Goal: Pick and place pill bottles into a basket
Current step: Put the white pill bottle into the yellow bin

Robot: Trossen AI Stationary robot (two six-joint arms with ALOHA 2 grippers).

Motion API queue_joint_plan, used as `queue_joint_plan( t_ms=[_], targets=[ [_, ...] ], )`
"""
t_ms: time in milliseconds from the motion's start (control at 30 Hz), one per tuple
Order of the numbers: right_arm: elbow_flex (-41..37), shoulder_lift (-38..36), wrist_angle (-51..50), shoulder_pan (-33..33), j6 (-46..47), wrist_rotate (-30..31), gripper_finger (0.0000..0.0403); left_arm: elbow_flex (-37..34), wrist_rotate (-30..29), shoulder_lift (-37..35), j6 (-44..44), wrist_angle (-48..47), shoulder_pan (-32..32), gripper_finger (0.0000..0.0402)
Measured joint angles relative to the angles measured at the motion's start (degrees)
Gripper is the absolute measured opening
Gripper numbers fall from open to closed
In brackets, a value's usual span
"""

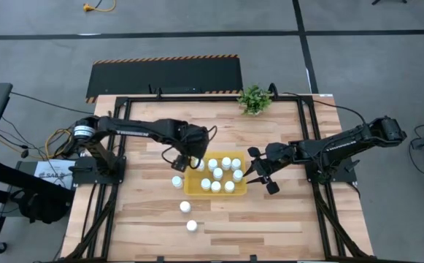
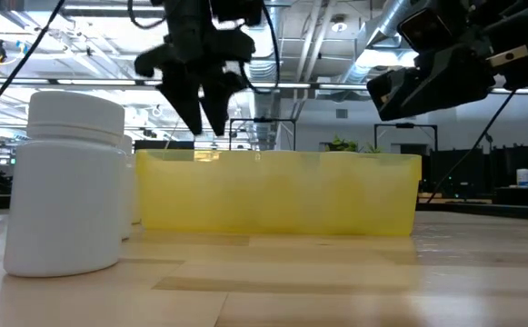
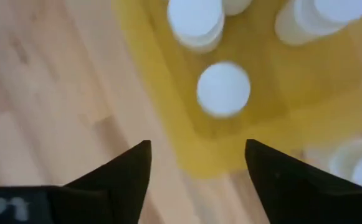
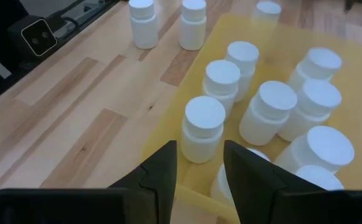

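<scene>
Left gripper [image 1: 193, 164] hovers over the yellow basket's [image 1: 192, 188] left corner, fingers spread, empty, a bottle [image 3: 223, 89] standing inside beneath. Three pill bottles [image 1: 184, 207] stand outside the basket: likely light, rigid, smooth, best pinched across the body. Right gripper [image 1: 260, 174], closed and empty, waits beside the basket.

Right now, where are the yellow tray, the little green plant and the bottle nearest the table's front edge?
yellow tray [image 1: 190, 188]: high view, bare floor at its corner.
green plant [image 1: 254, 99]: high view, middle of the leaves.
front bottle [image 1: 192, 226]: high view, its round cap.
</scene>
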Motion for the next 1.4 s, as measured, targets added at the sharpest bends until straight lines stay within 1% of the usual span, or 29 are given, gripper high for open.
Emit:
queue_joint_plan(
  t_ms=[133,300,433,533,633,700,767,900,1033,1133,1233,1400],
  targets=[
    [0.00,0.00,0.20,-0.31,0.47,0.12,0.0124,2.07,-2.06,-2.54,-0.60,-8.06,0.00,0.0271],
    [0.00,0.00,0.22,-1.52,2.62,1.19,0.0124,2.51,-1.71,-7.27,-3.60,-18.72,-0.01,0.0280],
    [0.00,0.00,0.58,-2.65,8.28,3.78,0.0124,2.51,3.69,-11.05,-5.10,-26.79,-0.07,0.0281],
    [0.00,0.00,2.50,-3.78,15.47,5.11,0.0124,2.33,8.53,-14.25,-4.27,-29.29,-0.07,0.0281],
    [0.00,0.00,5.67,-4.85,20.88,5.21,0.0124,1.16,9.90,-17.45,-3.55,-28.59,-0.09,0.0281],
    [0.00,0.00,7.74,-5.01,21.66,5.17,0.0124,-0.36,10.33,-19.17,-3.38,-25.95,-0.09,0.0281],
    [0.00,0.00,9.19,-4.75,20.58,5.16,0.0124,-2.55,11.99,-20.51,-4.12,-23.36,-0.31,0.0281],
    [0.00,0.00,9.76,-4.08,15.77,5.14,0.0124,-7.92,17.18,-21.40,-6.19,-18.23,-1.94,0.0281],
    [0.00,0.00,9.75,-3.20,13.46,5.13,0.0124,-13.20,18.88,-21.38,-10.03,-14.83,-5.13,0.0278],
    [0.00,0.00,9.67,-2.91,13.41,5.10,0.0124,-15.71,18.09,-21.36,-14.07,-12.11,-8.24,0.0272],
    [0.00,0.00,8.67,-2.89,11.41,5.11,0.0124,-17.27,15.47,-21.36,-18.55,-7.43,-11.11,0.0268],
    [0.00,0.00,8.39,-3.07,9.13,5.10,0.0124,-17.90,10.87,-21.07,-22.49,-0.60,-14.55,0.0267]
  ],
)
